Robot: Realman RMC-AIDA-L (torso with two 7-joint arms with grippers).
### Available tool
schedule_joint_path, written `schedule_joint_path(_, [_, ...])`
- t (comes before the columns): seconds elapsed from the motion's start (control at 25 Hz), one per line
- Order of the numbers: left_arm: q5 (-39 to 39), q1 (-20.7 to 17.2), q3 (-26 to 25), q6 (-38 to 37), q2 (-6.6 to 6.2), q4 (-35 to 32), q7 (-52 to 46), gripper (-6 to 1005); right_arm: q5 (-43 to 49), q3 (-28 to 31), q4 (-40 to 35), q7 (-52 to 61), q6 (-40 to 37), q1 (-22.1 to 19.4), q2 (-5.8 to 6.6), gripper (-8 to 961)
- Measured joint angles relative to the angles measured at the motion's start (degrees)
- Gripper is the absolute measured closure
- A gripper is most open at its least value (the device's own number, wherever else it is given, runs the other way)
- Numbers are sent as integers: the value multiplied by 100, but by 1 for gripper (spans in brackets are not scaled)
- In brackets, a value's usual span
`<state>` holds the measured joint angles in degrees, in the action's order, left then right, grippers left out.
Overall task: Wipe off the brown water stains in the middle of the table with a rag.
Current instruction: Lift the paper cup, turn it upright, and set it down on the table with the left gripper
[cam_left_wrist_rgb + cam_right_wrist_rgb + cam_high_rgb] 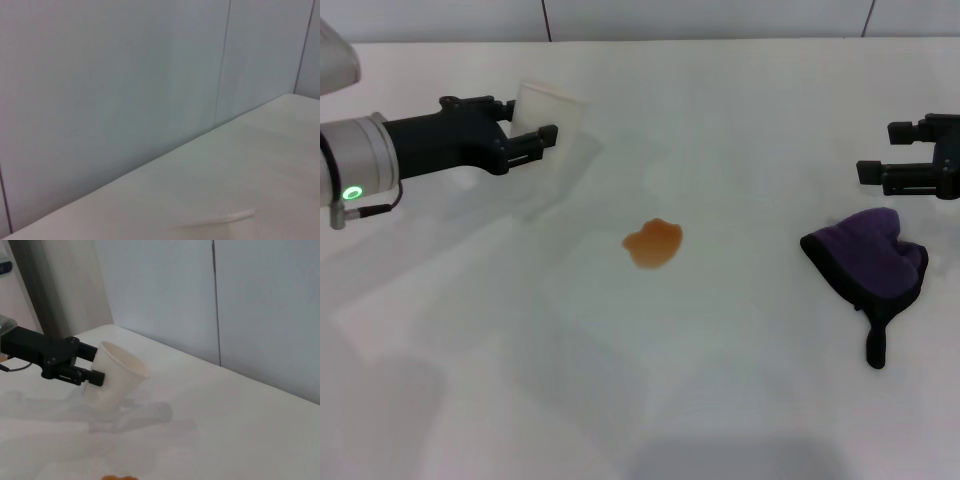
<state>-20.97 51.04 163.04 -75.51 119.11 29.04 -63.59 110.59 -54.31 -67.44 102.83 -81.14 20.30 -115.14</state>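
Presently: brown stain point(653, 243) mid-table point(740, 400), unwiped; purple rag point(871, 262) beside the right gripper point(865, 152), fingers spread for pickup; left gripper point(528, 124) clamps tilted paper cup point(552, 120), held clear of the stain.

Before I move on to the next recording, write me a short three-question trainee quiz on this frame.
1. True or false: the rag already covers the brown water stains.
2. Which gripper holds the white paper cup? A) left B) right C) neither
3. Fill in: the rag lies on the table just below the ____ gripper in the head view.

Key:
1. False. The rag lies apart from the stains, off to the robot's right.
2. A. The left gripper is shut on the tilted cup, held above the table.
3. Right. The right gripper hovers open and empty.
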Motion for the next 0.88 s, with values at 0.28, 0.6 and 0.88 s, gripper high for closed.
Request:
schedule_joint_path(0.28, [-77, -71, 0, 320, 9, -337, 299, 449, -3, -29, -7, 0, -8, -3, 0, 216])
schedule_joint_path(0.6, [-426, -233, -10, 593, 5, -643, 673, 449, -3, -65, -7, -16, 23, -5, 0, 216])
schedule_joint_path(0.88, [-493, -281, -10, 878, 6, -880, 902, 449, -2, -71, -31, -17, -3, 28, 0, 217])
